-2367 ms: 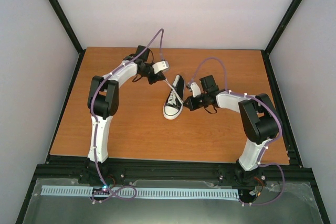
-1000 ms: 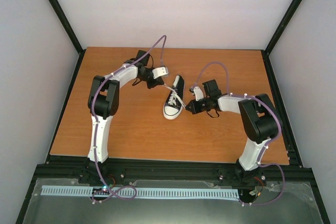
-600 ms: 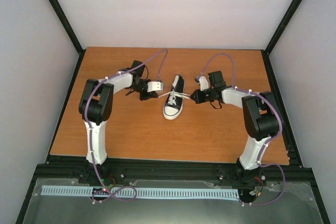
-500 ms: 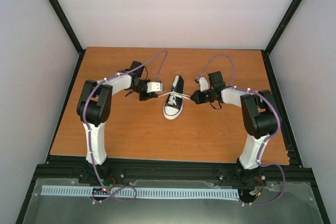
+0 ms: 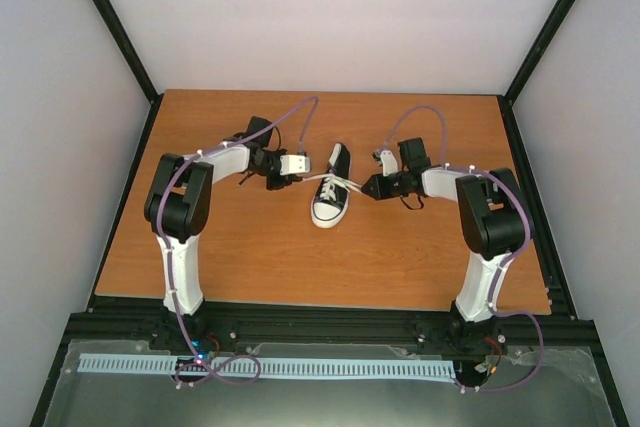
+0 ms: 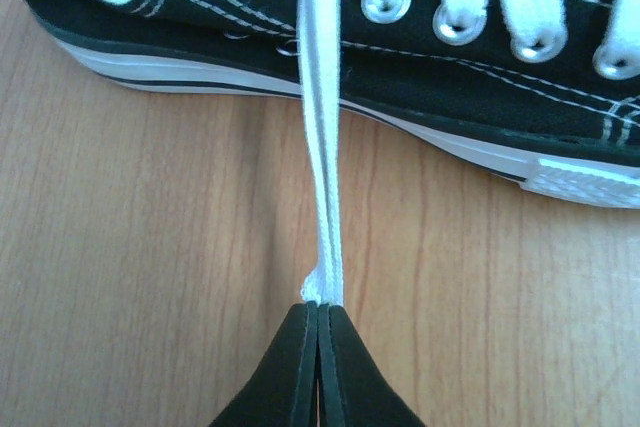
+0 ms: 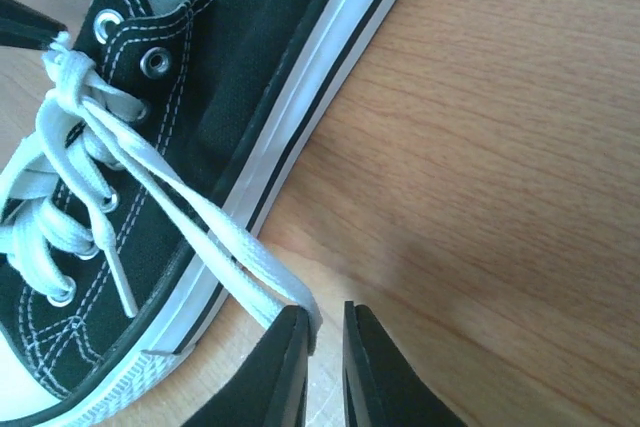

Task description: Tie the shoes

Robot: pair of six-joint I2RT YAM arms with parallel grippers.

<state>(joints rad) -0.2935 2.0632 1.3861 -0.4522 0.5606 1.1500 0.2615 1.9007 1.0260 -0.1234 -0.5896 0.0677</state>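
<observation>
The two arms rise from their bases at the near edge of the table [image 5: 250,257]. The left arm [image 5: 185,209] and the right arm [image 5: 490,219] both bend inward toward the middle of the board. There the sneaker [image 5: 330,190] stands on its sole, roughly midway between the two sides. Its white toe cap points toward the bases and its heel points toward the far wall.

Level with the eyelets, each pincer sits a little out from its own flank of the sneaker, low over the wood.

The left gripper [image 6: 318,309] is clenched, its black fingers pressed together on the left lace [image 6: 322,147]. That lace runs straight and taut from the fingertips up over the white sole to the top eyelets.

The right gripper [image 7: 322,317] is closed to a narrow slit. The right lace [image 7: 230,245] (a flat band coming off the crossing at the upper eyelets) slopes down over the sole and ends looped loosely at the inner face of one finger.

In the overhead view the two laces together draw one nearly straight white line across the sneaker, from pincer to pincer.

Beyond the heel lies bare wood up to the far wall.
</observation>
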